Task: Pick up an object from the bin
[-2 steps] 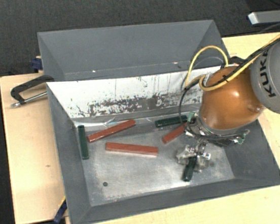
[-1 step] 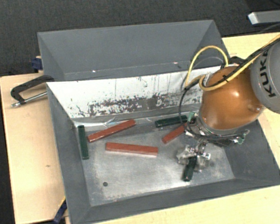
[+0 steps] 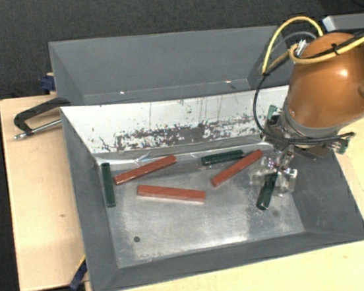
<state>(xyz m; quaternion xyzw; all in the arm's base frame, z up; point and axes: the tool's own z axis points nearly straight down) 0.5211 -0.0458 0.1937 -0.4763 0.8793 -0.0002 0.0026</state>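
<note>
A light wooden table holds the grey bin [image 3: 193, 230], whose floor carries a few loose sticks. Near the bin's right wall a green stick [image 3: 265, 198] lies tilted, its lower end toward the near wall and its upper end under the end effector [image 3: 277, 179].

The main risk, as I judge it, is a grip at the very end of that stick. Lifted from there, it could pivot, slip out and drop back. A red stick [image 3: 236, 168] lies just beside it, toward the back wall, and could be nudged or caught along with it. The right wall is also near, so a sideways drift might scrape the arm against it.

The end effector sits low over the floor, at the green stick's upper end. I cannot tell whether it is apart or clamped on the stick, because that end is hidden beneath it.
</note>
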